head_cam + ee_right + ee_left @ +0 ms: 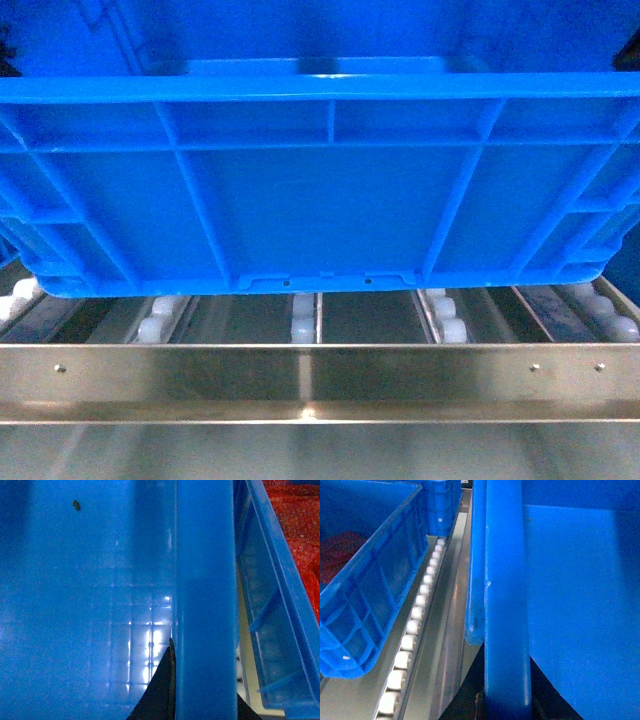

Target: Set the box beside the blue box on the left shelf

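The box [320,190], a large bright-blue ribbed crate, fills the head view, its bottom edge low over the white rollers of the left shelf [302,328]; whether it touches them I cannot tell. My left gripper [506,700] is shut on the box's left rim [505,580], a dark finger [470,700] showing beside it. My right gripper [205,700] is shut on the right rim [205,580], one black finger [160,690] inside the box. The blue box [365,590] with red contents sits on the rollers to the left, a roller rail [415,615] between the two.
A grey metal front bar [300,375] crosses the shelf below the box. Another blue crate [280,620] holding red material stands close to the box's right side. A further blue crate [442,505] sits behind the left one.
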Controlling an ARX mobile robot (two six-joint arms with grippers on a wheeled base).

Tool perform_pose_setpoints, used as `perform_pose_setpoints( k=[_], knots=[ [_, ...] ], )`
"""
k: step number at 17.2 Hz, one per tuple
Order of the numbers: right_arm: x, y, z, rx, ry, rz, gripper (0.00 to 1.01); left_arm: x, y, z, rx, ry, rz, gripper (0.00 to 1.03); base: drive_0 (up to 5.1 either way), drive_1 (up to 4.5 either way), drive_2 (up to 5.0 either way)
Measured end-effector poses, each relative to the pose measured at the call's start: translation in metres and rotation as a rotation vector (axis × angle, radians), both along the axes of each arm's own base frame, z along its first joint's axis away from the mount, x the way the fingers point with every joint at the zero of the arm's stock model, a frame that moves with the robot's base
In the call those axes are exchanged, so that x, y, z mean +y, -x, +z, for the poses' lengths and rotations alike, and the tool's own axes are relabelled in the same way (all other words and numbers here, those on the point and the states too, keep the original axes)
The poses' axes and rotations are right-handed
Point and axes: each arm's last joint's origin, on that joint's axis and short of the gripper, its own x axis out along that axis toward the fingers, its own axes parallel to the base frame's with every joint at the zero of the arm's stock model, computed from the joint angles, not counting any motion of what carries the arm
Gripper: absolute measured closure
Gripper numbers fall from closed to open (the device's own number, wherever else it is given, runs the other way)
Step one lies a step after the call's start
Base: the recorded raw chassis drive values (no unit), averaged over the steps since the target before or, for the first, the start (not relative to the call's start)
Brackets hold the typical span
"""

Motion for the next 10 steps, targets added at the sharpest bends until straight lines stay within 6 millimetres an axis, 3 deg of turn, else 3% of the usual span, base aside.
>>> perform_pose_setpoints(
  k=[3,10],
  knots=[
    [0.0002,-0.0001,0.0003,-0.004,0.001,0.001,0.94,0.0000,0.0000,0.0000,0.000,0.001,0.001,0.97,0.0,4.21,-4.3],
    [0.0001,-0.0007,-0.0007,0.001,0.001,-0.001,0.94,-0.0002,-0.0010,-0.0015,0.005,0.000,0.000,0.97,0.0,0.00,0.0]
  ],
)
